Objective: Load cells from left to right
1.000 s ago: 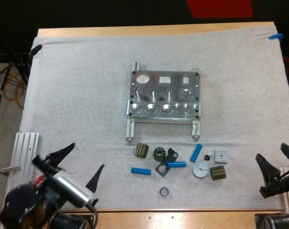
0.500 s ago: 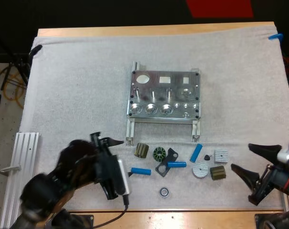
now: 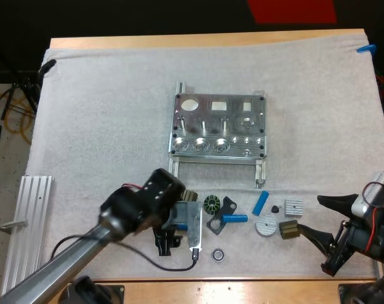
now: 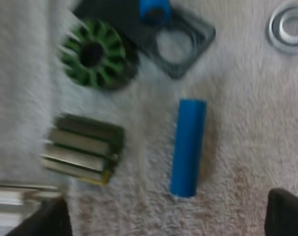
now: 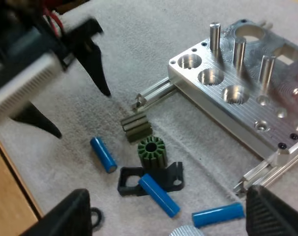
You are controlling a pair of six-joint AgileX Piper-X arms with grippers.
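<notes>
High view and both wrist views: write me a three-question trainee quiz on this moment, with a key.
1. Count: how many blue cylinders lie on the mat in the right wrist view?
2. True or false: one of them already sits in a round socket of the metal fixture.
3. Fill in: the left gripper hovers over a blue cylinder with its jaws ____.

Key: 1. Three. 2. False, the sockets are empty. 3. Open.
</notes>
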